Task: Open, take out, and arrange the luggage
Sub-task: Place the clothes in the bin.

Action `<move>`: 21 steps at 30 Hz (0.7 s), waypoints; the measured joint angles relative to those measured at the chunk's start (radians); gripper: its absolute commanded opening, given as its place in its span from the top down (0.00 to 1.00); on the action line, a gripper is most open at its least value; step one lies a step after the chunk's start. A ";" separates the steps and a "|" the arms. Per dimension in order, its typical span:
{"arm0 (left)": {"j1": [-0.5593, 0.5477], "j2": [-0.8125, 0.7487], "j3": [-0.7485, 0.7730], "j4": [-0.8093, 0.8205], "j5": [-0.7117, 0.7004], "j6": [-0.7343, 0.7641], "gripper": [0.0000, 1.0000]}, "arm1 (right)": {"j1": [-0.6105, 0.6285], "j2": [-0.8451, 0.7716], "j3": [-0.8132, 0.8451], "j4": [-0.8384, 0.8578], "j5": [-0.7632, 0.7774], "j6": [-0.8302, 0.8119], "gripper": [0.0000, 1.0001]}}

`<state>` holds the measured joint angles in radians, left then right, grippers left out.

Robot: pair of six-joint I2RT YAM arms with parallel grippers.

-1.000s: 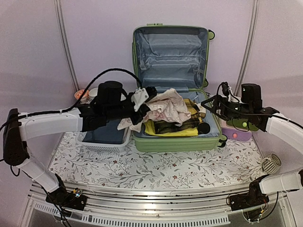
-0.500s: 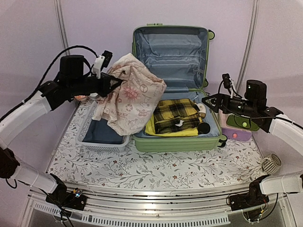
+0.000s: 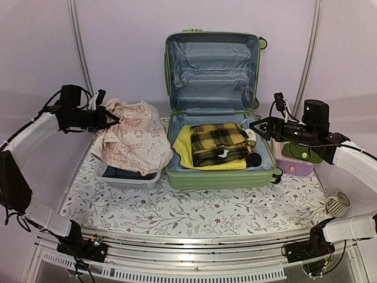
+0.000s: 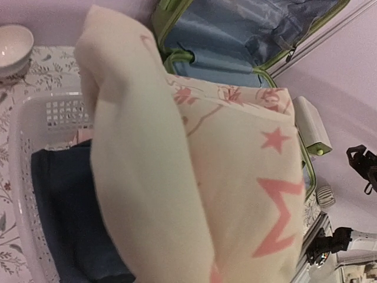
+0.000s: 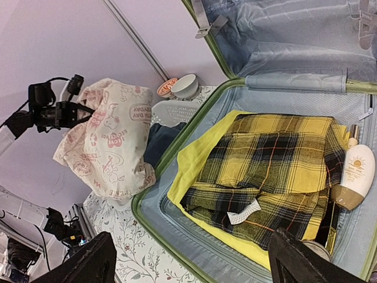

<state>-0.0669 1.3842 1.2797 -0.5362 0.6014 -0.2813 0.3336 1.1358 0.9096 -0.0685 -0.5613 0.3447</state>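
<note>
Left jaws clamp cloth over basket; right jaws apart at luggage edge.

- Top view: fixed high behind the counter's near edge, facing the back wall, taking in the whole counter and the open luggage.
- Left wrist: very close to a cloth over the basket, luggage beyond.
- Right wrist: looks down into the luggage; shares cloth and basket.
</note>
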 measured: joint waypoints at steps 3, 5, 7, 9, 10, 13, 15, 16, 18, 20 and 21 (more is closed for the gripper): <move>0.040 0.074 -0.027 -0.003 0.069 -0.002 1.00 | 0.000 0.000 0.000 0.000 0.000 0.004 0.09; 0.058 0.151 -0.013 -0.017 0.103 0.012 1.00 | 0.000 0.000 0.000 0.000 0.000 0.007 0.10; 0.071 0.234 0.028 -0.053 0.122 0.035 1.00 | 0.000 0.000 0.000 -0.001 0.000 0.011 0.10; 0.084 0.330 0.106 -0.114 0.136 0.068 1.00 | 0.000 0.000 0.000 -0.004 0.000 0.014 0.10; 0.088 0.374 0.147 -0.141 0.140 0.084 1.00 | 0.000 0.000 0.001 -0.007 0.000 0.015 0.10; 0.090 0.460 0.248 -0.208 0.141 0.124 1.00 | 0.002 0.000 0.002 -0.014 0.000 0.018 0.10; 0.090 0.480 0.286 -0.239 0.138 0.140 1.00 | 0.004 0.000 0.006 -0.022 0.001 0.018 0.10; 0.089 0.480 0.298 -0.251 0.138 0.144 1.00 | 0.005 0.000 0.011 -0.025 0.001 0.018 0.10; 0.085 0.468 0.306 -0.259 0.141 0.150 1.00 | 0.006 0.000 0.020 -0.029 0.001 0.018 0.10; 0.077 0.441 0.304 -0.264 0.144 0.153 1.00 | 0.006 0.000 0.026 -0.029 0.001 0.018 0.10; 0.071 0.419 0.295 -0.262 0.145 0.153 1.00 | 0.007 0.000 0.028 -0.029 0.001 0.018 0.10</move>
<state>0.0044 1.8030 1.5749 -0.7979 0.7464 -0.1287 0.3405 1.1355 0.9375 -0.0975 -0.5606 0.3622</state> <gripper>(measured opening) 0.069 0.898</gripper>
